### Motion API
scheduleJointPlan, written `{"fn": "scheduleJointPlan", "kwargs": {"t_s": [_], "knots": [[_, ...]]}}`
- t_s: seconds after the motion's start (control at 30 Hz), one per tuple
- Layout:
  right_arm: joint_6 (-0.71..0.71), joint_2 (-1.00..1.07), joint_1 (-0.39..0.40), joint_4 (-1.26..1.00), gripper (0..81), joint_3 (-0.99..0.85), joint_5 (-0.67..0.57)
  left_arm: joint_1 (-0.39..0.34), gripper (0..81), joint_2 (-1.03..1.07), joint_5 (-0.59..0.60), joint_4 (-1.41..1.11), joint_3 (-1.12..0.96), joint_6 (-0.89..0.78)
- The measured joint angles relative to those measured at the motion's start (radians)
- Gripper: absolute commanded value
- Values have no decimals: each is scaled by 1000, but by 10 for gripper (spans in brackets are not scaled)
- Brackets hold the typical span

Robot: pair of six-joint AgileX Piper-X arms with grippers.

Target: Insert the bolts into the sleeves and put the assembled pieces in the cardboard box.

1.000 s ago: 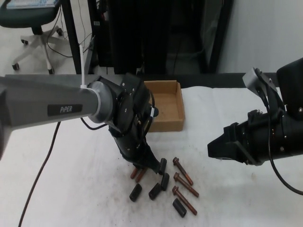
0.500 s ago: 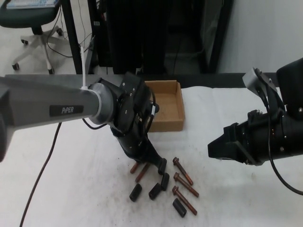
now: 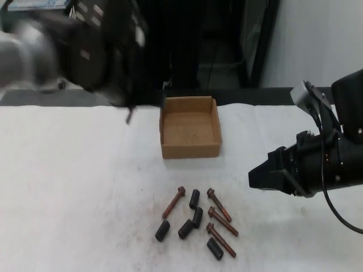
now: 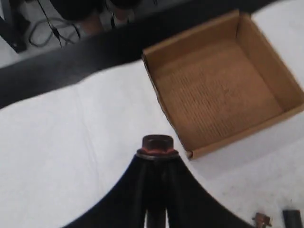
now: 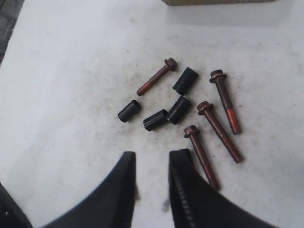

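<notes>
My left gripper (image 4: 156, 160) is shut on a rust-coloured bolt (image 4: 157, 143), whose hex head stands out past the fingertips. It hangs above the white cloth just beside the open cardboard box (image 4: 223, 90). In the high view the left arm (image 3: 85, 45) is a blur at the back left, by the box (image 3: 190, 150). Several loose bolts (image 3: 173, 202) and several black sleeves (image 3: 194, 198) lie on the cloth in front of the box. My right gripper (image 5: 153, 156) is open and hovers to the right of this pile, above bare cloth, touching nothing.
The right arm (image 3: 317, 164) stands low over the right side of the bench. A dark bench edge (image 4: 71, 61) runs behind the box. An office chair (image 3: 39, 34) stands on the floor at the back left.
My left gripper has risen from the pile and swung back and left toward the box with one bolt. Another bolt stayed on the cloth. The right arm kept still.
</notes>
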Motion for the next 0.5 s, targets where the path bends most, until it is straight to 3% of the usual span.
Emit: {"fn": "scheduleJointPlan", "kwargs": {"t_s": [0.23,0.5], "knots": [[-144,3,69,-129,234,0,-27,87,4,-278,299,-58,234,-57],[-140,119,154,-143,234,-55,65,140,4,-573,852,-451,676,-188]]}}
